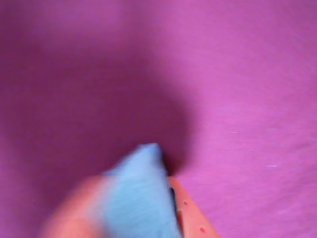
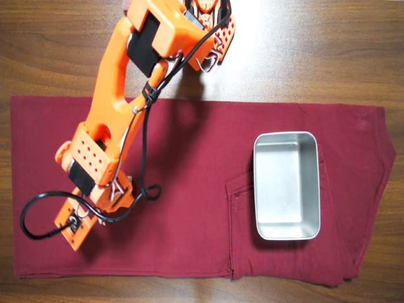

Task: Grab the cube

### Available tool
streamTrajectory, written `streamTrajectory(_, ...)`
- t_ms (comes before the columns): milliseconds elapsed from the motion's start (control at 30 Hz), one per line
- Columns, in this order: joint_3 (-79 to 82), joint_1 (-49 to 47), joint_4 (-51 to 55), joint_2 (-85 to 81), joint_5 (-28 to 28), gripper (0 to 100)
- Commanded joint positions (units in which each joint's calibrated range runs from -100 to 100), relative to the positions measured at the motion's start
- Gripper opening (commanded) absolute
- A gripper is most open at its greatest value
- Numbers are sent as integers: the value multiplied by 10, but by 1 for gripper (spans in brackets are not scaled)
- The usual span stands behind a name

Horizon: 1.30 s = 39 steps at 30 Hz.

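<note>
Small pale cube (image 1: 141,196): in the wrist view it appears as a light, bluish-grey block, heavily blurred, so surface texture cannot be resolved. It sits at the bottom centre of that view, with one corner or edge pointing up towards the middle of the picture, so it looks tilted rather than square-on. It lies between the two orange fingers of the gripper (image 1: 138,210), one blurred finger on its left and one on its right, both close against it. Firm contact cannot be confirmed. A dark shadow falls on the purple-red cloth (image 1: 247,74) directly beyond it. In the overhead view the cube is hidden.
</note>
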Motion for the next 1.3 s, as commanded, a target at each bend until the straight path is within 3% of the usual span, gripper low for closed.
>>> streamTrajectory(0,-18,-8,-16,-6,-10,0)
streamTrajectory(133,-21,-54,42,-124,-12,0)
streamTrajectory(233,-17,-145,66,-263,-23,0)
streamTrajectory(333,1,-327,133,-352,-61,0)
streamTrajectory(467,83,-583,108,-380,-101,0)
streamTrajectory(667,152,-811,69,-364,-131,0)
streamTrajectory(800,152,-827,47,-324,-133,4)
streamTrajectory(833,152,-822,48,-319,-129,9)
streamTrajectory(867,150,-813,59,-315,-125,19)
streamTrajectory(1000,140,-777,104,-302,-90,41)
streamTrajectory(1100,133,-770,103,-300,-85,44)
streamTrajectory(1167,130,-765,100,-303,-89,42)
streamTrajectory(1233,136,-738,48,-336,-93,4)
streamTrajectory(1267,152,-714,22,-371,-76,0)
